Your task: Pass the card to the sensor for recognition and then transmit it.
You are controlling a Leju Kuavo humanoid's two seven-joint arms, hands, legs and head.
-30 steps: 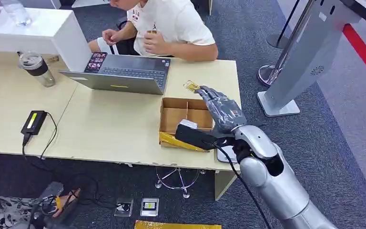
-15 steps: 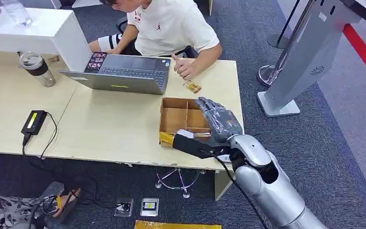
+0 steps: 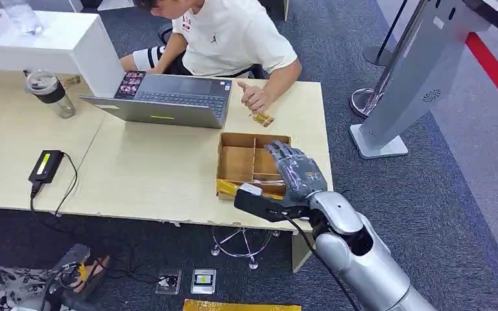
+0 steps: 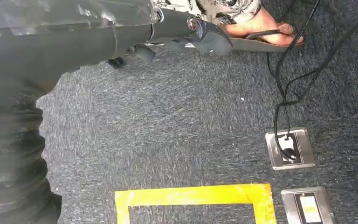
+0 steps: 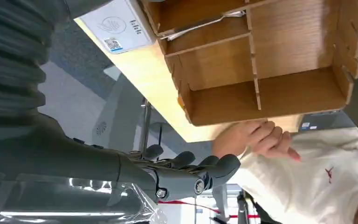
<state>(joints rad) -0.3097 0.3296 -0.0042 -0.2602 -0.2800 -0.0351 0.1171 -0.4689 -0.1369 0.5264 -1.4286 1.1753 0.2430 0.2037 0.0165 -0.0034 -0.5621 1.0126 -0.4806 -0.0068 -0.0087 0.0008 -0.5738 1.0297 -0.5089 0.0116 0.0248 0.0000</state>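
A small gold card point(image 3: 262, 119) lies on the desk beyond the wooden divided box point(image 3: 254, 136), right beside a person's hand point(image 3: 254, 97). My right hand point(image 3: 295, 172) hovers over the box's near right part with fingers spread and nothing in it. In the right wrist view its fingers point(image 5: 191, 170) stretch out bare, clear of the box point(image 5: 261, 56), and the white sensor pad point(image 5: 116, 28) lies at the desk edge next to the box. My left hand point(image 4: 186, 35) hangs over the carpet, holding nothing.
A person point(image 3: 233, 32) sits behind the desk at a grey laptop point(image 3: 168, 97). A bottle point(image 3: 50, 94) and a black adapter point(image 3: 45, 165) lie at the left. A grey kiosk stand point(image 3: 415, 78) rises at the right. Floor sockets point(image 4: 290, 147) and yellow tape point(image 4: 191, 196) lie below.
My right hand has drawn back from beside the card to over the box. The person's hand came down onto the desk next to the card.
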